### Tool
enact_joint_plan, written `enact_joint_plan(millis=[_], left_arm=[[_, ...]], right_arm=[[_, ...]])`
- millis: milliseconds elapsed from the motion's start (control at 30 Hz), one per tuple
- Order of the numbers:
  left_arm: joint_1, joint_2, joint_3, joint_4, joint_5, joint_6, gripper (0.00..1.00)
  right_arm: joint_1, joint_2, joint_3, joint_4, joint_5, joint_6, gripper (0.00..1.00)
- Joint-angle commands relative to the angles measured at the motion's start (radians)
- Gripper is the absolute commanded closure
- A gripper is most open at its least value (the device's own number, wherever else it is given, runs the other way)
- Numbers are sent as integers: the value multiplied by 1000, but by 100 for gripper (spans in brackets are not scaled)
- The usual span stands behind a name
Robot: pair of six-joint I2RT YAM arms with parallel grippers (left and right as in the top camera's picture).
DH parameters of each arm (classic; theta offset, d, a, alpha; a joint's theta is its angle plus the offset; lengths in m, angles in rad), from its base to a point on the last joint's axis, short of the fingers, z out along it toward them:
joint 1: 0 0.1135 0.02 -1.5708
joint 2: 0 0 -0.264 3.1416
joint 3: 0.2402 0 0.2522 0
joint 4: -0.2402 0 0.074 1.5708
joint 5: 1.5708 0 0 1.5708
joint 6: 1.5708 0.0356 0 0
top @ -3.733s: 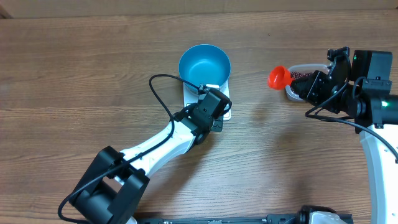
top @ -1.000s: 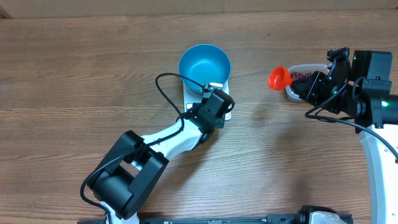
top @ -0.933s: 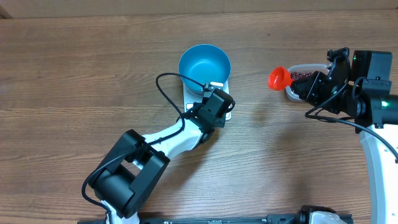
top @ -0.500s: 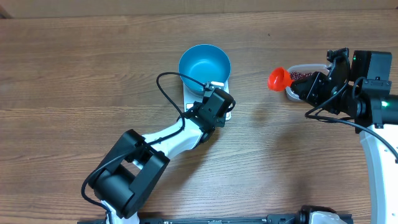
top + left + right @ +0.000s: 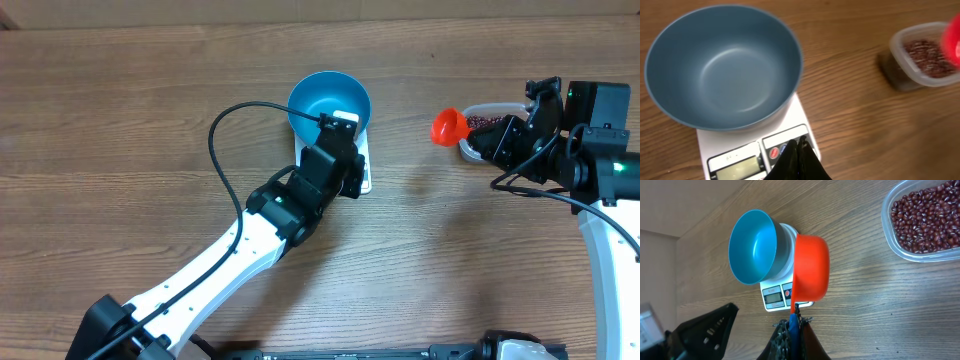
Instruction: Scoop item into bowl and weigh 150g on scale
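Observation:
The blue bowl (image 5: 330, 98) stands empty on the white scale (image 5: 737, 156), seen also in the right wrist view as bowl (image 5: 752, 245) on scale (image 5: 776, 294). My left gripper (image 5: 800, 143) is shut with nothing in it, its tips over the scale's buttons; from overhead the left gripper (image 5: 345, 165) hides most of the scale (image 5: 365, 176). To the right, my right gripper (image 5: 795, 317) is shut on the blue handle of an orange-red scoop (image 5: 811, 267). From overhead that scoop (image 5: 450, 126) hangs left of the clear tub of red-brown beans (image 5: 487, 121), ahead of the right gripper (image 5: 492, 141).
The clear plastic tub (image 5: 927, 217) of beans stands on the wooden table, right of the scale; the left wrist view shows the tub (image 5: 920, 55) too. A black cable (image 5: 225, 125) arcs above the left arm. Bare wood lies between the scale and the tub.
The left arm has stretched out and its gripper has moved a little toward the bowl, still over the scale. The right arm and scoop have not moved.

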Motion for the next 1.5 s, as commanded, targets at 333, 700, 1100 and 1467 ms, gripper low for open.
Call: enact_joint_plan(millis=[333, 700, 1100, 1467], left_arm=[[-1, 202, -2, -34, 48, 26, 96], [0, 353, -2, 86, -26, 25, 96], [0, 399, -2, 120, -124, -8, 96], [0, 414, -2, 134, -124, -8, 96]], right_arm=[[-5, -24, 22, 10, 3, -8, 96], [-5, -24, 22, 9, 3, -8, 96], [-5, -24, 22, 9, 3, -8, 96], [-5, -24, 22, 8, 3, -8, 96]])
